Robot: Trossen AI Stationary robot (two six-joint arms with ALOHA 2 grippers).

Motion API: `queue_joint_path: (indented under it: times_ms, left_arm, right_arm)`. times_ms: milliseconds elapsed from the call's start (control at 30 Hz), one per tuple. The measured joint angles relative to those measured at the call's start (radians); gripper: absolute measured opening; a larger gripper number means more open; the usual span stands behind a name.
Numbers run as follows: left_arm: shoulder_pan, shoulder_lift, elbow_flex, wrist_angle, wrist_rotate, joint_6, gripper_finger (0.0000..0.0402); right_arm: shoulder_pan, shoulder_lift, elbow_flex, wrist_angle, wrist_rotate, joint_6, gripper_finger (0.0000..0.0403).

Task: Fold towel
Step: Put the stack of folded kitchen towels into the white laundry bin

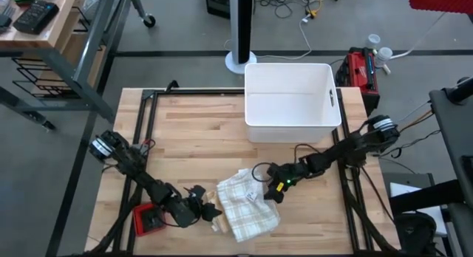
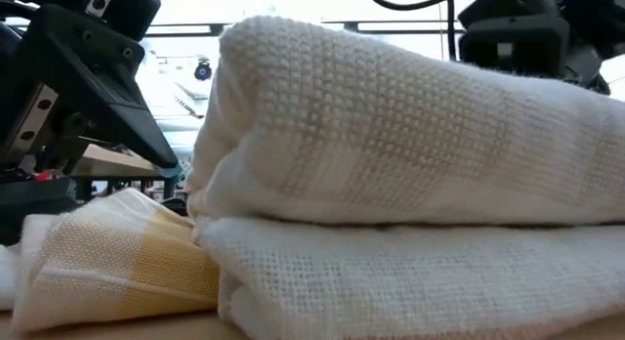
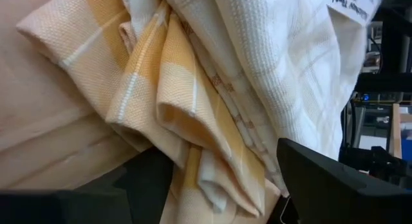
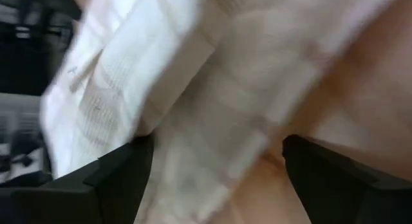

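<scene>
A white towel (image 1: 247, 207) with pale yellow check stripes lies bunched and partly folded on the wooden table, near its front edge. In the low view the towel (image 2: 410, 164) fills the picture as two thick stacked layers. My left gripper (image 1: 211, 211) stands open at the towel's left edge, and yellow-striped folds (image 3: 187, 114) reach in between its fingers (image 3: 335, 185). My right gripper (image 1: 267, 192) stands open at the towel's far right edge, with towel cloth (image 4: 206, 89) lying between its fingers (image 4: 116, 179). My left gripper has the towel's yellow-striped folded edge (image 3: 212, 185) between its open fingers, coming slanting down from the table's left; whether the fingers touch the cloth I cannot tell. My right gripper straddles the towel's far right edge (image 4: 219, 159), slanting down from the right; touch cannot be told.
A white plastic bin (image 1: 292, 102) stands at the table's far side, right of centre. A small red object (image 1: 150, 218) lies under my left arm near the front left. Black frame rails (image 1: 140, 139) run along the table's edges. Bare wood lies between the bin and the towel.
</scene>
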State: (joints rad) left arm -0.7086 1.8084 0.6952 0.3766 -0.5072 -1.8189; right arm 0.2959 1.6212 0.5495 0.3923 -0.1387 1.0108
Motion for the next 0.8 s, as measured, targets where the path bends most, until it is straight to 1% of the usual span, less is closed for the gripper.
queue_joint_path:
  times_ms: [167,233,433,533,600,667,800]
  left_arm:
    - [0.0,0.003,0.01,-0.004,-0.022,0.003,0.0259]
    - [0.001,0.003,0.011,-0.004,-0.024,0.002,0.0256]
    - [0.001,0.003,0.011,-0.006,-0.029,0.002,0.0252]
    - [0.001,0.003,0.011,-0.007,-0.03,0.002,0.0255]
    - [0.001,0.004,0.011,-0.008,-0.03,0.0,0.0256]
    - [0.001,0.004,0.011,-0.008,-0.031,0.0,0.0256]
    - [0.001,0.004,0.011,-0.01,-0.034,-0.009,0.0249]
  right_arm:
    - [-0.002,0.059,0.001,0.163,-0.101,0.032,0.0334]
    - [0.0,0.07,0.0,0.201,-0.125,0.044,0.0334]
    - [0.0,0.051,-0.02,0.235,-0.133,0.053,0.0334]
    - [0.001,0.035,-0.061,0.239,-0.135,0.068,0.0334]
    - [0.001,0.028,-0.091,0.272,-0.135,0.076,0.0334]
    - [0.0,0.026,-0.13,0.351,-0.137,0.085,0.0334]
    - [0.001,0.029,-0.207,0.58,-0.153,0.139,0.0334]
